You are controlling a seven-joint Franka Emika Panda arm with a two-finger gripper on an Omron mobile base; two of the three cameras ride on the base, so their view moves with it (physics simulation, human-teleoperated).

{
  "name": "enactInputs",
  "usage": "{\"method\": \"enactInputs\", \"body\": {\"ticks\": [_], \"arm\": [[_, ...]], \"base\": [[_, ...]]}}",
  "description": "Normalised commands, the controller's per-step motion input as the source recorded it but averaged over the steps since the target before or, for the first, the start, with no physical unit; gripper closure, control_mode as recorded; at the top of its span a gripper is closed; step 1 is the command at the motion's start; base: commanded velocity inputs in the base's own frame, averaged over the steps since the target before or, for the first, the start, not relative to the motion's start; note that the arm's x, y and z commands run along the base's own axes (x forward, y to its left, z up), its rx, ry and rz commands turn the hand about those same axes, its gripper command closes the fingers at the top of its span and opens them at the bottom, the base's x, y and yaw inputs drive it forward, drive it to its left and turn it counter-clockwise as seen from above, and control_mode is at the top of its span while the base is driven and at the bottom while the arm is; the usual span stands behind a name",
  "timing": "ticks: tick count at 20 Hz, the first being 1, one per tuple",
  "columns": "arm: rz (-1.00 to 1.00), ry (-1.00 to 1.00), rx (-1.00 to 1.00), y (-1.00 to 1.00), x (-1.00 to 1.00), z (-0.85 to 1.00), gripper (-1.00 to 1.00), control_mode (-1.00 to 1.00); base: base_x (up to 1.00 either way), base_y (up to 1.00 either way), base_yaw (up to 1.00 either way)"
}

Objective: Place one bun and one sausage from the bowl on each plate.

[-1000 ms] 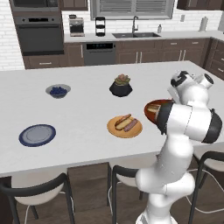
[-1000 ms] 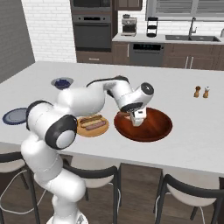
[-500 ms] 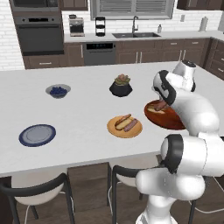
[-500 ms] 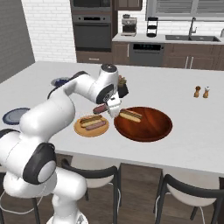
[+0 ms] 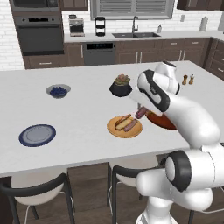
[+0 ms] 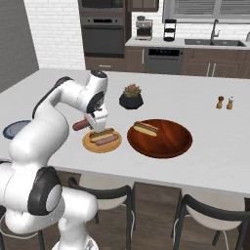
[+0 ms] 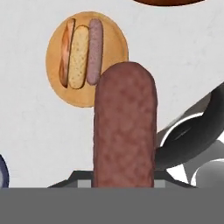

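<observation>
The white desk carries everything, and on it the wide red-brown bowl sits to the arm's right with one bun left inside. Just beside the bowl is the tan-orange plate, which already holds a bun and a sausage lying side by side, so that plate looks finished. The grey-blue plate with the dark rim lies well apart at the far left of the desk and is bare. A black plant pot stands behind the tan-orange plate, a small grey bowl of berries farther left, and two little shakers far to the right. The gripper hangs above the desk near the tan-orange plate, its jaws clamped on a second sausage, which sticks out lengthwise from between them. The step in hand seems to be carrying this sausage to the grey-blue plate. The next move calls for a long sweep leftward over the desk, staying high enough to clear the served plate, then a descent over the middle of the grey-blue plate before letting go; the bun in the bowl would follow.
</observation>
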Motion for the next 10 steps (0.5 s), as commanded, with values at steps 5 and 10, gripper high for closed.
{"method": "enactInputs", "body": {"ticks": [5,10], "arm": [[0.4,0.32,0.02,1.0,-0.02,0.03,1.0,-1.0],[0.35,0.21,0.0,1.0,0.0,0.01,1.0,-1.0]], "base": [[0.0,0.0,0.0],[0.0,0.0,0.0]]}}
